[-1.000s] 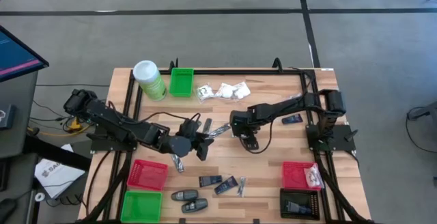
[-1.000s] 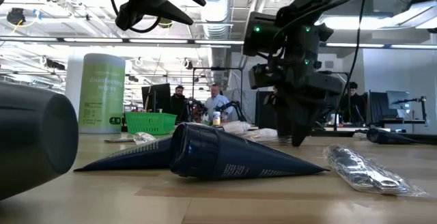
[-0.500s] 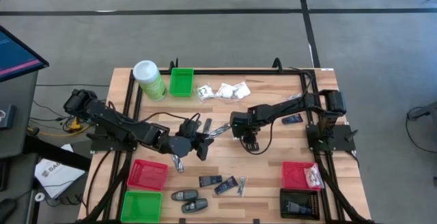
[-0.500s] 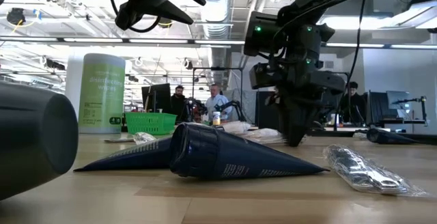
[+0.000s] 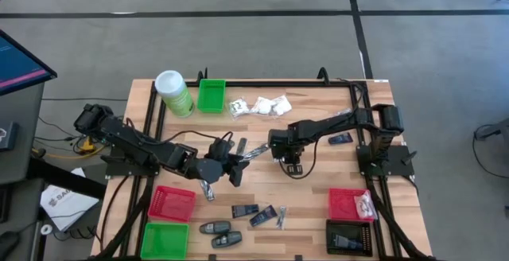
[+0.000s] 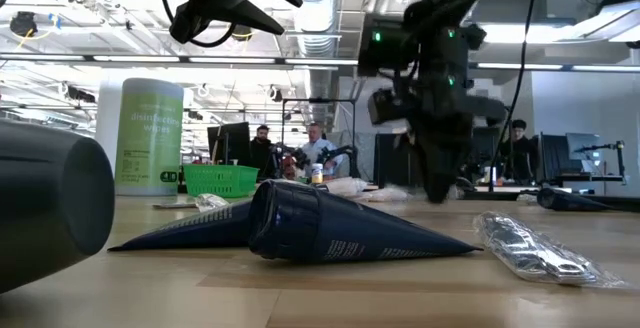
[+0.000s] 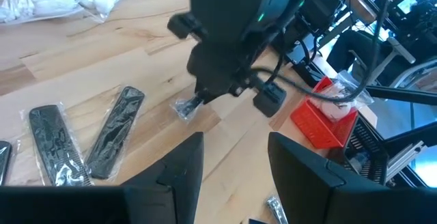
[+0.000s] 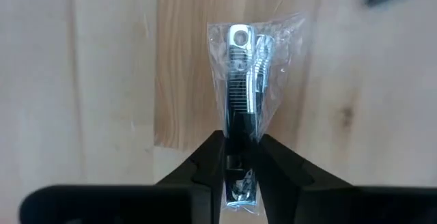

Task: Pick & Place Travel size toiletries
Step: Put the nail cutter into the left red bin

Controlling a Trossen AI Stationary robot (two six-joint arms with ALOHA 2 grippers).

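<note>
**Right tool pinches a clear packet near the middle of the tabletop**

I see my right tool (image 8: 240, 157) with its 2 fingers closed on a clear packet (image 8: 247, 67). A shiny metal piece is inside the packet. In the right wrist view the packet sticks out past the fingertips, with the wooden tabletop (image 8: 82, 80) behind it. From above, the right tool (image 5: 288, 162) is close to the middle of the tabletop (image 5: 318, 189), a little toward 3 o'clock.

My left tool (image 5: 237, 164) is just at 9 o'clock of the middle. Its 2 fingers (image 7: 179, 173) stand partly apart, and I see nothing between them. A silvery packet (image 5: 255, 150) lies between the 2 tools.

Here is where the other toiletries are. White sachets (image 5: 261, 105) lie in a small bunch at 12 o'clock, next to a green bin (image 5: 211, 95) and a tall green canister (image 5: 173, 92). Dark blue packets (image 5: 254, 212) lie at 6 o'clock, and 2 black oval pieces (image 5: 219, 233) lie below them, near the edge. 1 more dark packet (image 5: 340, 138) lies at 3 o'clock, beside the right arm.

At 8 o'clock there is a red bin (image 5: 171, 203) with another green bin (image 5: 165, 240) below it. At 4 o'clock there is a second red bin (image 5: 338, 205) with a clear packet in it, and a black bin (image 5: 350, 236) below that.

In the low view, people are far back in the room.
</note>
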